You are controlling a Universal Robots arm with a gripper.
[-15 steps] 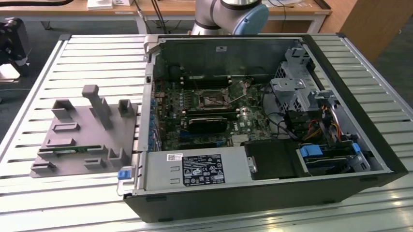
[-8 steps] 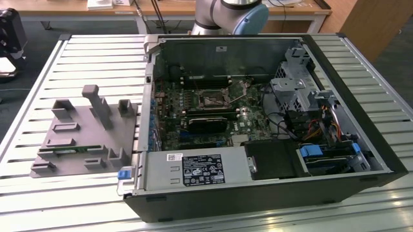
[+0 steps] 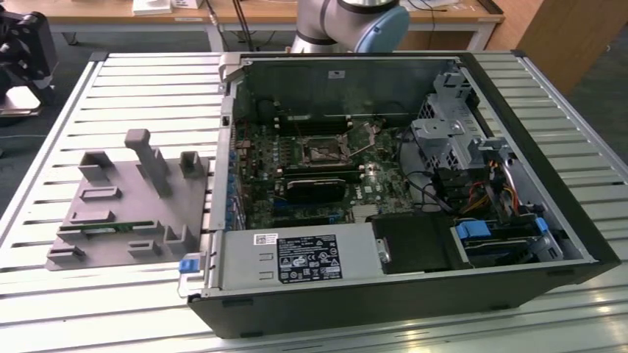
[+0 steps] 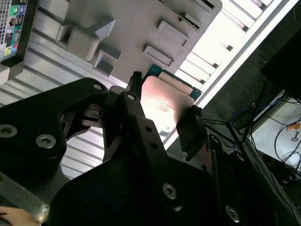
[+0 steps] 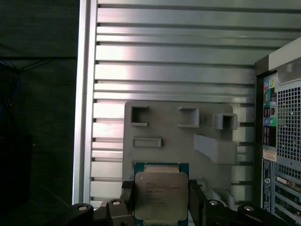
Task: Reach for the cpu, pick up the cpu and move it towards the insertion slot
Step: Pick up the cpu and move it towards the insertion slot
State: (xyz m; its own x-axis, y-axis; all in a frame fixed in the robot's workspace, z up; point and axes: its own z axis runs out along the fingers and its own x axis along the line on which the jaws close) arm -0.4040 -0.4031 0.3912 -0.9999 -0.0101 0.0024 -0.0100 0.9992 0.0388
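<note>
In both wrist views my gripper [image 5: 161, 205] [image 4: 164, 117] is shut on the cpu [image 5: 161, 194] [image 4: 165, 106], a flat square chip with a silvery top. A black finger [image 5: 126, 202] presses on each of two opposite edges. The chip hangs well above the grey fixture plate [image 5: 164, 127] [image 4: 136, 23], and a green-edged strip [image 5: 160, 166] shows just behind it. In the exterior view the insertion slot [image 3: 322, 151] is a small dark square socket with a metal frame on the green board inside the open computer case [image 3: 393, 287]. The arm's base [image 3: 354, 22] stands behind the case.
The grey fixture plate [image 3: 128, 206] with upright posts and pockets lies on the slatted metal table [image 3: 137, 81], at the exterior view's left of the case. Inside the case are a black block [image 3: 314, 187], cables [image 3: 481, 195] and a drive cage [image 3: 442, 140]. The table's edge [image 5: 84, 94] drops to dark floor.
</note>
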